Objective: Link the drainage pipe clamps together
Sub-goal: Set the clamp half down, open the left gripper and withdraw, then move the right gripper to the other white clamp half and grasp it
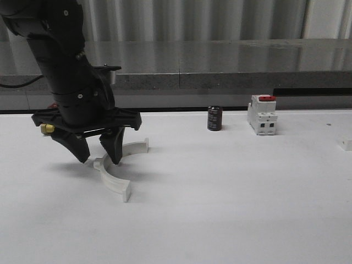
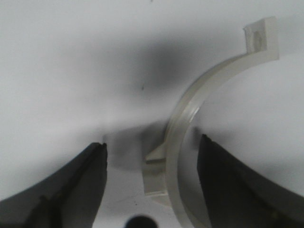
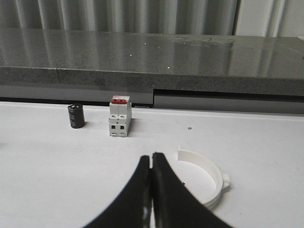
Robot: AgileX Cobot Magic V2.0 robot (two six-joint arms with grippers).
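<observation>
One white half-ring clamp (image 1: 114, 181) lies flat on the table at the left. My left gripper (image 1: 100, 160) hangs low over it, open. In the left wrist view the clamp's band (image 2: 190, 109) and its outer lug (image 2: 156, 175) sit between the two dark fingers (image 2: 223, 175), touching neither, and my left gripper (image 2: 154, 140) straddles them. A second white half-ring clamp (image 3: 212, 170) lies on the table ahead of and well below my right gripper (image 3: 152, 156), which is shut with nothing in it.
A white breaker block with a red switch (image 1: 262, 114) and a small black cylinder (image 1: 214, 118) stand near the table's back edge. Behind them runs a grey ledge (image 1: 220, 60). A small white piece (image 1: 346, 144) is cut off by the right edge.
</observation>
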